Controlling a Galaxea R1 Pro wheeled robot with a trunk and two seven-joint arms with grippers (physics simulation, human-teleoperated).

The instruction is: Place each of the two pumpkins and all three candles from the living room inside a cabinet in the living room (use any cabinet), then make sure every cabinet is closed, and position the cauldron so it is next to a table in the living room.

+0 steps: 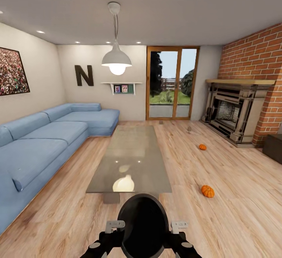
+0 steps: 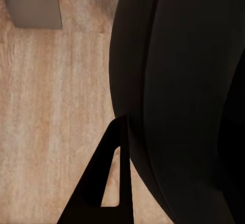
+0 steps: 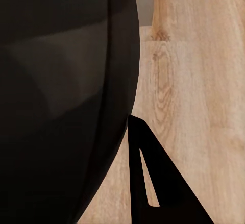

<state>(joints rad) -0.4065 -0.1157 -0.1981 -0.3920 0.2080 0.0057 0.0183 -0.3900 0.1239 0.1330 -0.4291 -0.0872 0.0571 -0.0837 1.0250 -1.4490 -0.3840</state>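
The black cauldron [image 1: 143, 222] sits low in front of the robot, pinched between the left gripper [image 1: 114, 225] and the right gripper [image 1: 179, 225], just short of the near end of the glass coffee table [image 1: 131, 160]. From the wrist views, one dark finger [image 2: 109, 183] lies along the cauldron's left wall and another [image 3: 148, 183] along its right wall, so each arm seems to press the pot from its own side; whether either pair of jaws is clenched on anything or simply released against the wall, I cannot tell. The main risk I judge here is the round, smooth pot slipping or twisting out if one arm eases off or the base jolts, and it could then knock the table's leg [image 2: 35, 4] or roll away over the wooden floor [image 1: 235, 211]. Two pumpkins wait on that floor to the right, the nearer pumpkin [image 1: 208, 191] well apart from the right gripper, the farther pumpkin [image 1: 202, 147] towards the fireplace [image 1: 235, 113]. A small grey shape [image 1: 189, 129] beyond may be a candle, too small to be sure.
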